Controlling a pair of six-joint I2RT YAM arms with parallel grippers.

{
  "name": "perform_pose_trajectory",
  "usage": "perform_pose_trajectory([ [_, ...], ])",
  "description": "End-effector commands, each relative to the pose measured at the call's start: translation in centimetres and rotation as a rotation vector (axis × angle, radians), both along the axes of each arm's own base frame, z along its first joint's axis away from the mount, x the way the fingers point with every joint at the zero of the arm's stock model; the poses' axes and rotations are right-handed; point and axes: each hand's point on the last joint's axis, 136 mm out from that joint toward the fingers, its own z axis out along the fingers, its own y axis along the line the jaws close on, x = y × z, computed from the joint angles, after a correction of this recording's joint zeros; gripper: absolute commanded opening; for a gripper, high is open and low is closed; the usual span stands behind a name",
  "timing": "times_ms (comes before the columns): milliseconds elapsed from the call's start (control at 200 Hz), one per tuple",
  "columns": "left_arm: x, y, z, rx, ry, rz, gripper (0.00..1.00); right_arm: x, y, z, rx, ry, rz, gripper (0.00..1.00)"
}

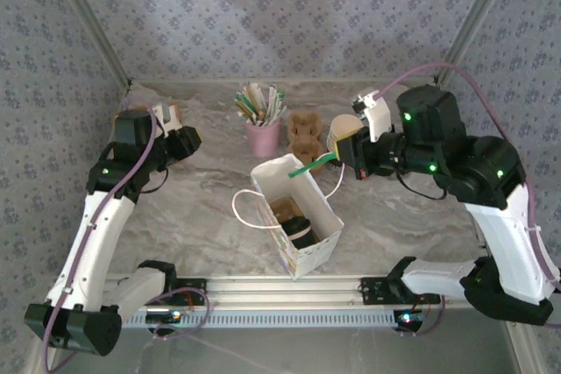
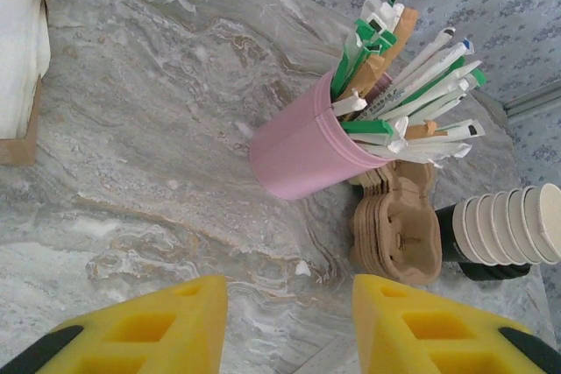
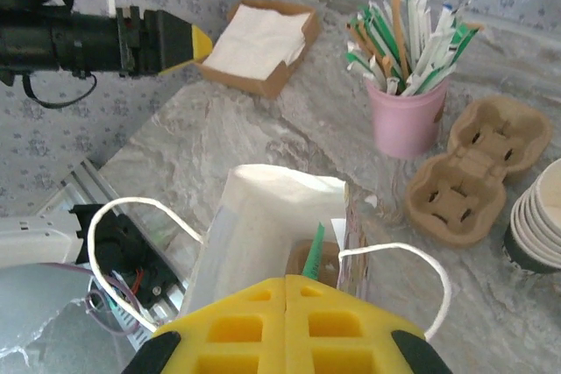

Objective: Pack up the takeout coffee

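right pincer [image 3: 287, 293] clamped shut on a green paper-wrapped straw [image 3: 313, 257] above the white paper bag [image 1: 308, 257] containing the black-lidded cream paper coffee cup [image 1: 301, 230]; left pincer [image 2: 289, 317] part-open, empty, over the marble counter [image 2: 131, 129]

Bare table [image 1: 193, 190] lies open left of the bag [image 1: 302, 260]; pink holder [image 1: 263, 137], carriers [image 1: 304, 131] and cups [image 1: 344, 131] crowd behind it.
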Motion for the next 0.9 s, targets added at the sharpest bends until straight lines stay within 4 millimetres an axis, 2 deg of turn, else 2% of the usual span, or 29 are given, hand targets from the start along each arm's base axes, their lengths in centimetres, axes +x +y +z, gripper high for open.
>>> perform_pose_trajectory([
  [0,-0.3,0.4,0.1,0.000,-0.001,0.014,0.42,0.2,0.5,-1.7,-0.052,0.073,-0.009,0.03],
  [285,0.4,1.1,-0.9,-0.001,0.025,0.034,0.42,1.4,2.8,-6.0,-0.206,0.245,-0.006,0.02],
  [570,2.1,2.5,-1.8,-0.001,0.059,0.092,0.42,2.3,3.8,-9.5,-0.360,0.333,-0.010,0.02],
  [775,3.9,4.9,-3.0,0.036,0.103,0.169,0.42,1.9,4.3,-10.6,-0.417,0.360,0.023,0.03],
  [894,5.2,7.2,-3.9,0.050,0.134,0.234,0.42,1.6,4.9,-11.3,-0.421,0.382,0.050,0.15],
])
